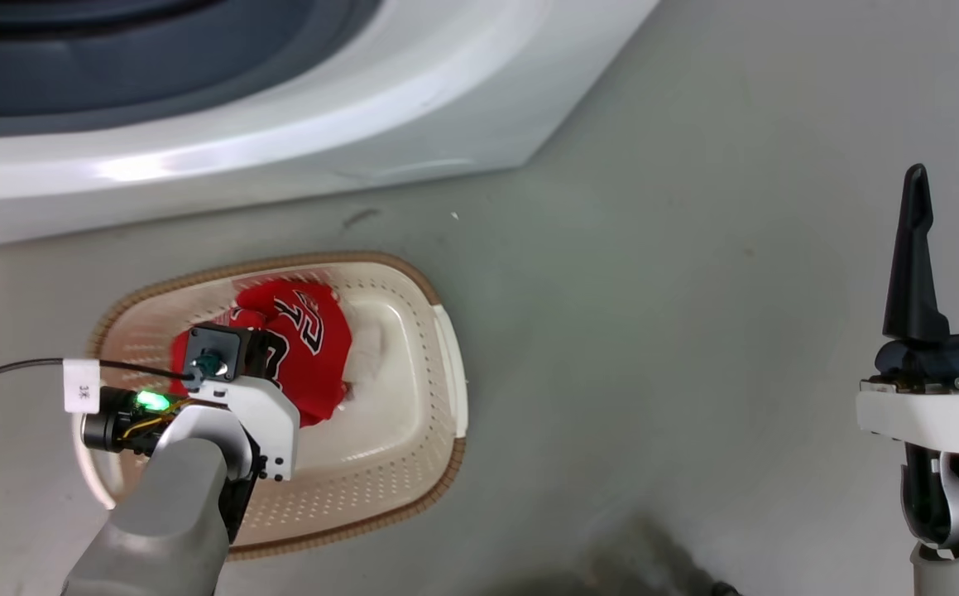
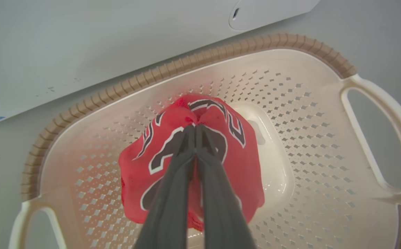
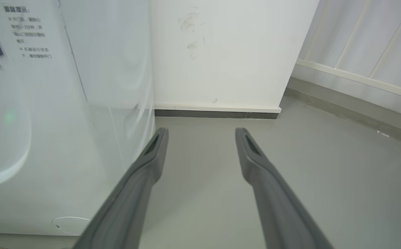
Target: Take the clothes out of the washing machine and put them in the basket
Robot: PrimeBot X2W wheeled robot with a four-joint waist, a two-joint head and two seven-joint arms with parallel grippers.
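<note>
The left claw pinches a fold of the jersey, bunched low inside the basket beside the washer, probably so letting go drops it cleanly. The right claw is spread and empty.

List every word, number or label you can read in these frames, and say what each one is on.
"3K": white tag on a black cable.
"温馨提示:": heading of the printed notice on the washer.
Smaller lines under that heading: too blurred to read.
Jersey: large black-and-white digits, creased. A "2" seems to show, and the rest cannot be read.
</note>
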